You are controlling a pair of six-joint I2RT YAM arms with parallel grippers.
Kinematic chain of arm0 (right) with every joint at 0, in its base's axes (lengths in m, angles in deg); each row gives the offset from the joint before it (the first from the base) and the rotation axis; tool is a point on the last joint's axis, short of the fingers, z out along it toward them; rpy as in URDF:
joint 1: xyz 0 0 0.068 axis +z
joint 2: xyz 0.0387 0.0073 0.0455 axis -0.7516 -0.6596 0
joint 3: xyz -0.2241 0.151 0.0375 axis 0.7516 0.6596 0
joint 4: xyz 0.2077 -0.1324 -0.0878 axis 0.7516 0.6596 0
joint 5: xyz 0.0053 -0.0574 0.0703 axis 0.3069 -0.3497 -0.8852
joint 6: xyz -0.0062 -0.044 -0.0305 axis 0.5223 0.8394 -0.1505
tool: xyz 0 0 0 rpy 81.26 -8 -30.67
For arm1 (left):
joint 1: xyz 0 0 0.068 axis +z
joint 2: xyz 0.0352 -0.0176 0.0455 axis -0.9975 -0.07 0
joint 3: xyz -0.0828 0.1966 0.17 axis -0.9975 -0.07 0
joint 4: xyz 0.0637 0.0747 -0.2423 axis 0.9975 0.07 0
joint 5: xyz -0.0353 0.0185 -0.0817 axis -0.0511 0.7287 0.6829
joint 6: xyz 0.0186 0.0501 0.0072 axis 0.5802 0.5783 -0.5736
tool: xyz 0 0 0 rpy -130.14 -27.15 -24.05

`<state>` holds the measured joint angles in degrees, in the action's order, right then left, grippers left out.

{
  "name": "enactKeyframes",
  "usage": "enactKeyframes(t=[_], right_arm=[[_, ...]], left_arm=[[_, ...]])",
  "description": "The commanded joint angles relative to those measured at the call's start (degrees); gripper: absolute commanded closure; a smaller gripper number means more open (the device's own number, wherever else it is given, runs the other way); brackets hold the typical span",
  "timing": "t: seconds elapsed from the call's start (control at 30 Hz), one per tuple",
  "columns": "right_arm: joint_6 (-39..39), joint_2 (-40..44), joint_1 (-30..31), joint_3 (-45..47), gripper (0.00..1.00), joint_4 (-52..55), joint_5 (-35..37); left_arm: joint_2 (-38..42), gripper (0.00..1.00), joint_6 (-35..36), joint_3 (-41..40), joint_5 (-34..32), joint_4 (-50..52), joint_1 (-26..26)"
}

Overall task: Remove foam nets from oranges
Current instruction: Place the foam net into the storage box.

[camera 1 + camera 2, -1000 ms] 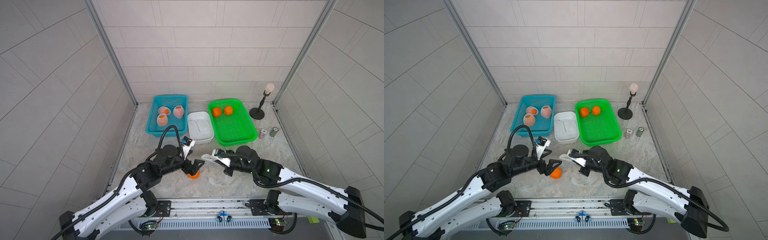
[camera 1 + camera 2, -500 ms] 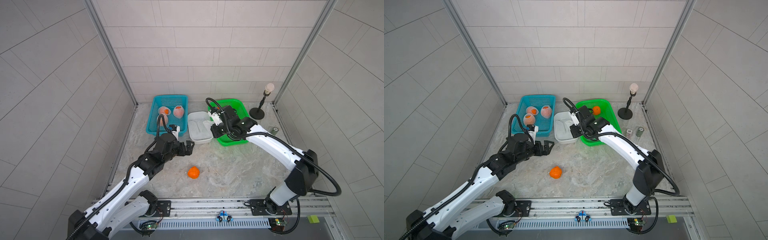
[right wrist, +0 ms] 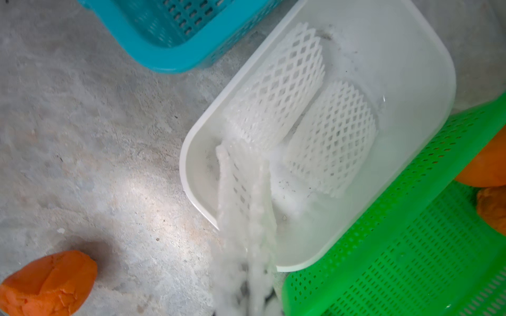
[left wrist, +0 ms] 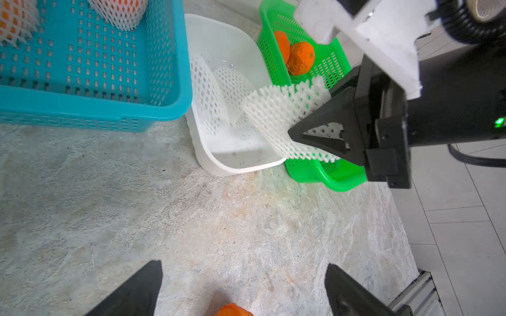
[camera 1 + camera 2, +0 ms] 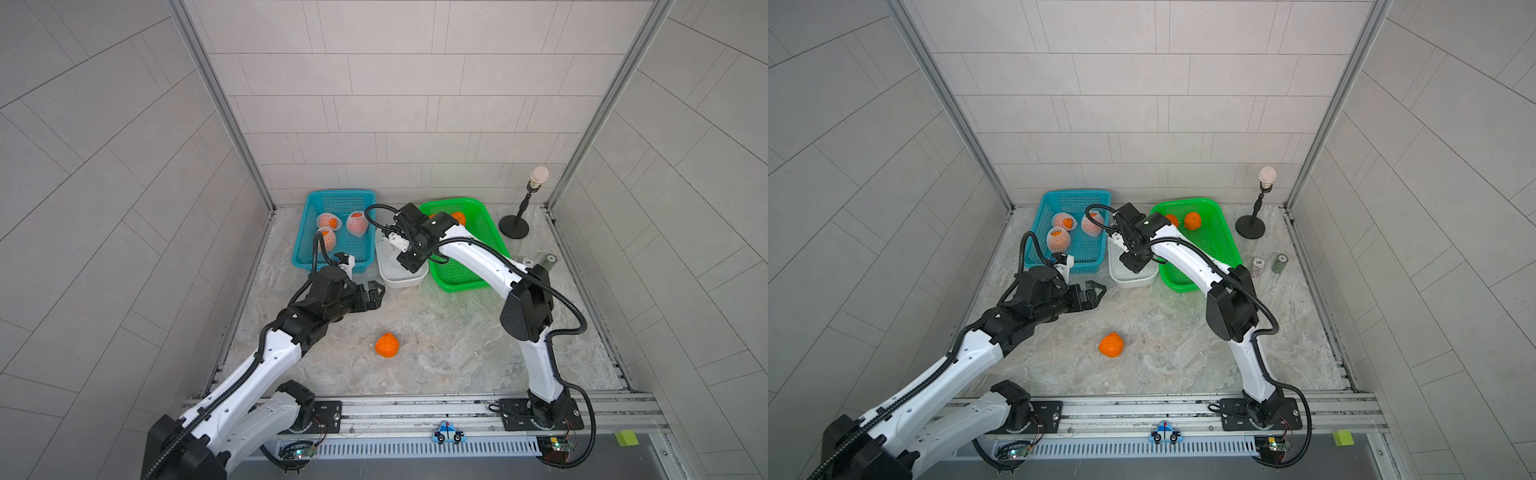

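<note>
Where the right arm bends in over the white tub (image 5: 401, 282) near the middle of both top views, the right gripper (image 4: 306, 120) pinches a flattened foam net (image 4: 279, 109) between nearly closed jaws. The left wrist view shows the mesh caught between the black fingers, hanging over the tub's side next to the green basket (image 4: 323, 177). In the right wrist view that net is blurred. There we also see a second net (image 3: 276, 101) and a third net (image 3: 334, 136) lying side by side inside the tub.

The left gripper (image 5: 374, 292) hangs over the marbled counter (image 5: 449, 345), left of centre, its jaws spread wide and holding nothing. Lower in the frame and a little to the right, a lone orange (image 5: 387, 344) sits bare on the counter, well apart from both grippers. Two bare oranges (image 5: 1192, 220) lie at the upper end of the green basket, and three netted oranges (image 5: 1059, 239) sit in the blue basket (image 5: 1075, 194), just left of the tub.
</note>
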<state>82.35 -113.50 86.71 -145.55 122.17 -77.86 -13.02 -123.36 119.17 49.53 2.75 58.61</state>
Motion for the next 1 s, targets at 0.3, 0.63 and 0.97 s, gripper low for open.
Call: enactKeyframes(t=[0.3, 0.63, 0.97], right_arm=[[36.3, -4.7, -1.1, -9.1, 0.86, 12.7, 2.6], [43.7, -12.0, -0.7, -17.0, 0.77, 16.2, 5.2], [45.7, -14.6, -0.2, -17.1, 0.6, 11.2, 6.1]], left_arm=[[10.2, 0.0, -0.8, -4.9, -1.5, 0.4, 0.6], [11.4, 0.01, 0.3, -4.7, -2.2, 3.4, 0.6], [11.2, 0.01, 0.6, -4.3, -2.6, 3.6, 0.6]])
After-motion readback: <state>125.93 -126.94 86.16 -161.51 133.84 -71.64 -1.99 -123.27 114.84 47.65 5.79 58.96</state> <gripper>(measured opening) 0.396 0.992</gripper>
